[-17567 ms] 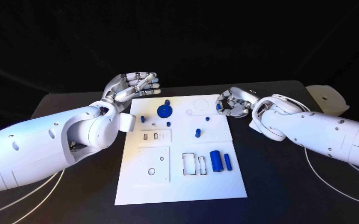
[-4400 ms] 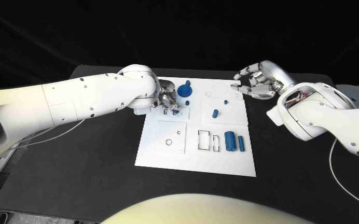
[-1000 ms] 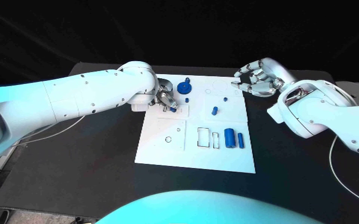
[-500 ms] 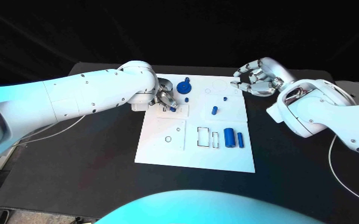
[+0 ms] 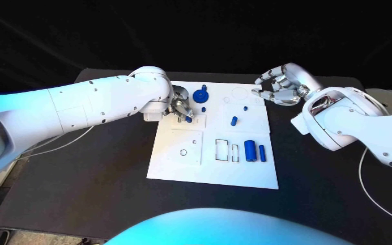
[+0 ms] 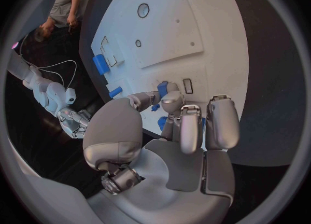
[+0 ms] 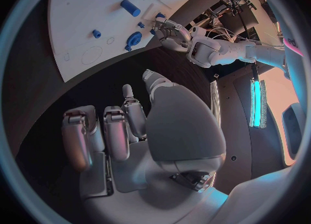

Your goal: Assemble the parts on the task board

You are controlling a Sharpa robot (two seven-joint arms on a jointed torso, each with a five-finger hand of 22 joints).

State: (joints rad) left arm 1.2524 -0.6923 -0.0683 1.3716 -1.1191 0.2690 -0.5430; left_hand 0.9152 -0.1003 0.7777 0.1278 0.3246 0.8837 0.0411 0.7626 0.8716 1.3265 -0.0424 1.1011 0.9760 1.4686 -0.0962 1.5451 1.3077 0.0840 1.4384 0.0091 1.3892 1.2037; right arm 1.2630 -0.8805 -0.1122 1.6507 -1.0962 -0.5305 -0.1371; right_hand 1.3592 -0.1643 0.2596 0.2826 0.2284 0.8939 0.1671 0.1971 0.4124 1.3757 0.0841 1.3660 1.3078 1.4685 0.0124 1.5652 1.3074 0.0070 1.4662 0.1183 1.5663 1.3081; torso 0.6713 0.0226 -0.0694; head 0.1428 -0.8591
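Two silver hands flank the flat white plastic task board point(image 5: 214, 160) in the head view. The left hand point(image 5: 181, 107) is bent down over the board's left side, fingertips pinching a small blue peg-like part point(image 5: 188, 118) at a pale recessed panel. The right hand point(image 5: 280, 89) hovers off the board's far-right edge, fingers curled loosely inward on nothing. A blue gear-shaped disc point(image 5: 201, 96), a short blue stub point(image 5: 234, 121) and two smooth blue cylinders point(image 5: 255, 151) lie on the board.

From the left wrist, the thumb and fingers point(image 6: 170, 101) clamp the little blue part point(image 6: 162, 87) against the board — to seat it well, I judge, keep it upright over its slot and press straight down, no twisting.

From the right wrist, the right hand point(image 7: 129, 125) holds nothing; the board's matte face point(image 7: 78, 22) sits well beyond it.
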